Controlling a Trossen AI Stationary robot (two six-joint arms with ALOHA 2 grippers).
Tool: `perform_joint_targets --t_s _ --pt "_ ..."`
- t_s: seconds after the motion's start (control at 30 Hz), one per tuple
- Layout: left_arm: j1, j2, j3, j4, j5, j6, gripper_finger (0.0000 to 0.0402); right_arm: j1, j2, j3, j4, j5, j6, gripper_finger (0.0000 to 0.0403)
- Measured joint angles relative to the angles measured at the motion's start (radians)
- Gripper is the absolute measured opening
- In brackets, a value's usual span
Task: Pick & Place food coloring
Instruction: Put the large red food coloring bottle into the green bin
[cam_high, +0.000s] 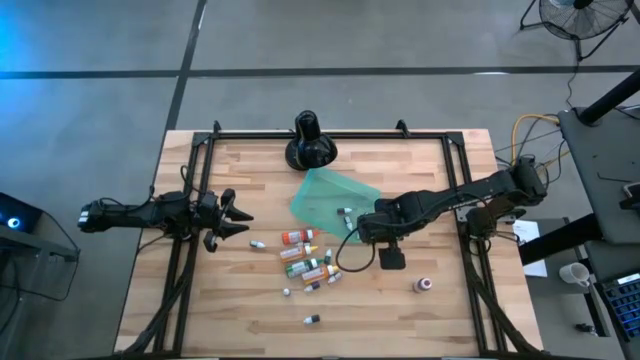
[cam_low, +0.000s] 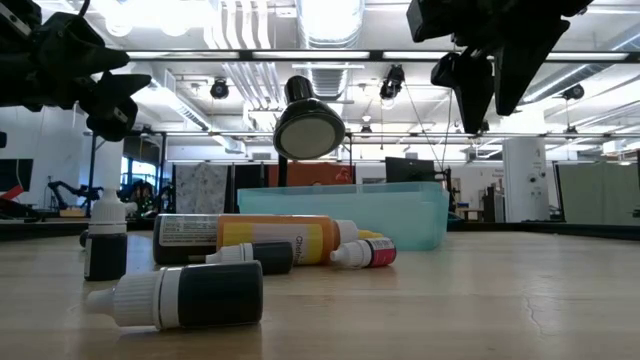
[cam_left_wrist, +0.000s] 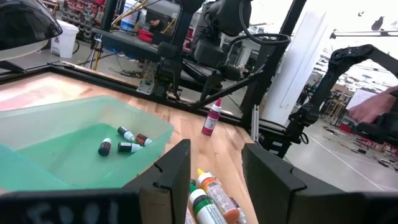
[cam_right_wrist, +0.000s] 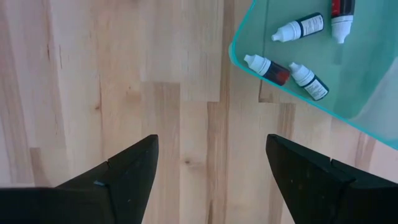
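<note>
food coloring bottles (cam_high: 308, 262) lie clustered mid-tabletop (cam_high: 420, 320); a few rest in the tray (cam_high: 325, 195). light, rigid, prone to roll: grip across the body. right hand (cam_high: 362, 232) wide, empty; left hand (cam_high: 238, 216) part-open, empty.

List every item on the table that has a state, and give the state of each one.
Tray: on table, holding four bottles.
Loose bottles: lying on the wood, outside the tray.
Red bottle: upright, apart from the rest.
Left gripper: open, empty.
Right gripper: open, empty, by the tray.
</note>
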Motion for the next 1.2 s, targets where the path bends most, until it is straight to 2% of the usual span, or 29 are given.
perform_joint_targets --t_s 0.53,1.2 --pt "0.000 0.000 0.000 0.000 0.000 0.000 0.0117 0.000 0.000 0.000 0.040 0.000 -0.164 0.0288" --pt "-0.001 0.000 0.000 0.000 0.000 0.000 0.0117 -0.002 0.000 0.000 0.113 0.000 -0.018 0.0288"
